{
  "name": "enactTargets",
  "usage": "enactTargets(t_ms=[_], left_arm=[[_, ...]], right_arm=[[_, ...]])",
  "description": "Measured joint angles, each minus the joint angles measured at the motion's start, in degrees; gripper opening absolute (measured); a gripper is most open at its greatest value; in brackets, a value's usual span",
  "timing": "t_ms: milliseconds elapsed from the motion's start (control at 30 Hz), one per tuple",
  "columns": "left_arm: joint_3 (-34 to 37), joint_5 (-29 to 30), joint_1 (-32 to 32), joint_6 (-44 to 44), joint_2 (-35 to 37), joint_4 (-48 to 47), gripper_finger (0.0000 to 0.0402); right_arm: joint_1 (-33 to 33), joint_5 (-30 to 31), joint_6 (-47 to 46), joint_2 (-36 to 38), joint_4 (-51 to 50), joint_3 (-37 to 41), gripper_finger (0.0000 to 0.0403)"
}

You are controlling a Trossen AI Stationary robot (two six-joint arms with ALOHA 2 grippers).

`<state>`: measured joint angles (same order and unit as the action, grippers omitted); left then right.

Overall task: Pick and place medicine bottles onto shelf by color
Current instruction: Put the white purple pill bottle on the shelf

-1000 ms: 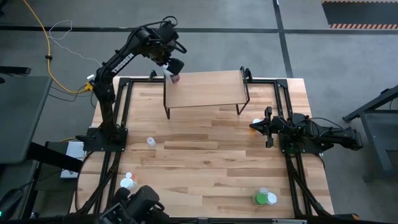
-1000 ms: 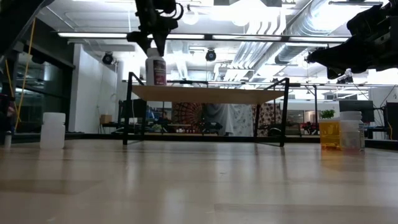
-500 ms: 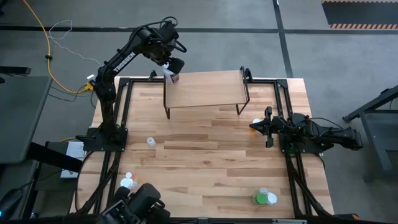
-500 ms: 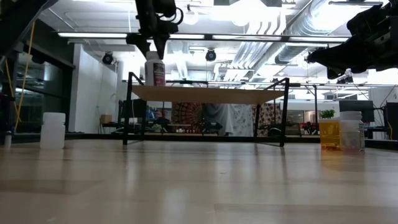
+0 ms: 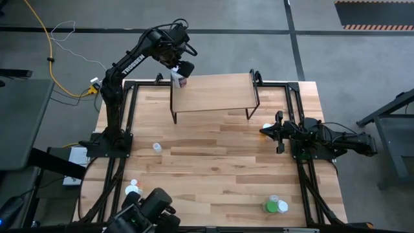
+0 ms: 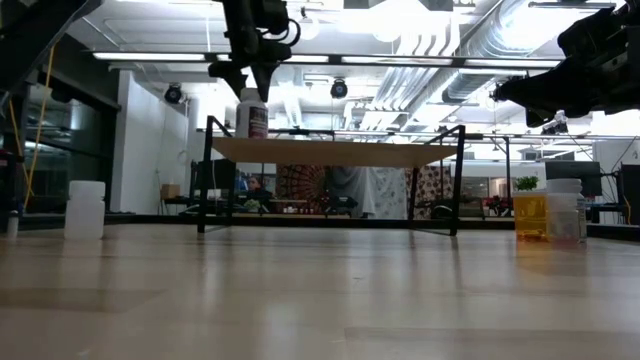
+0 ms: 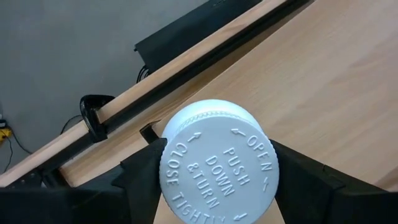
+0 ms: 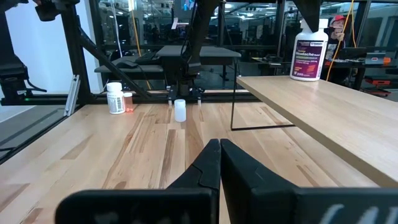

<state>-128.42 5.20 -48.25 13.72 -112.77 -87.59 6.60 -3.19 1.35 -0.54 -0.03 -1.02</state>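
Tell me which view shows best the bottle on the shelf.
The right wrist view: the bottle stands upright on the shelf, label legible. The left wrist view shows only its cap, the high view a small speck, the low view its side under the left gripper.

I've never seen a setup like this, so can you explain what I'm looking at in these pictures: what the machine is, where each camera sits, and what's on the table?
These are two dark robot arms working at a wooden table. One picture looks straight down, one sits at tabletop height, and two come from cameras on the arms' wrists. The left arm reaches to the far left corner of the small raised shelf. Its left pincer looks open around the white cap of a purple-labelled bottle that stands on the shelf. The right pincer is shut and waits well above the table's right side. More bottles stand on the table: a small white one, a pair at the front left, and a green one at the front right.
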Motion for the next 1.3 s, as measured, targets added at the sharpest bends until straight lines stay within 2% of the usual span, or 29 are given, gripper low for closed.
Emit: enactTargets(t_ms=[567,800,933,1300], left_arm=[[0.13,0.10,0.00,-0.86,0.09,1.03,0.0244],[0.22,0.47,0.00,-2.39,0.00,1.16,0.0264],[0.24,1.06,0.04,-4.80,-0.02,1.49,0.0265],[0.24,0.19,0.00,-4.46,-0.02,1.68,0.0266]], right_arm=[[0.02,0.01,-0.01,0.02,0.00,0.00,0.0000],[0.01,0.00,-0.03,0.01,0.00,0.00,0.0000],[0.00,0.01,-0.01,0.02,0.00,0.00,0.0000],[0.02,0.00,-0.01,0.00,0.00,0.00,0.0000]])
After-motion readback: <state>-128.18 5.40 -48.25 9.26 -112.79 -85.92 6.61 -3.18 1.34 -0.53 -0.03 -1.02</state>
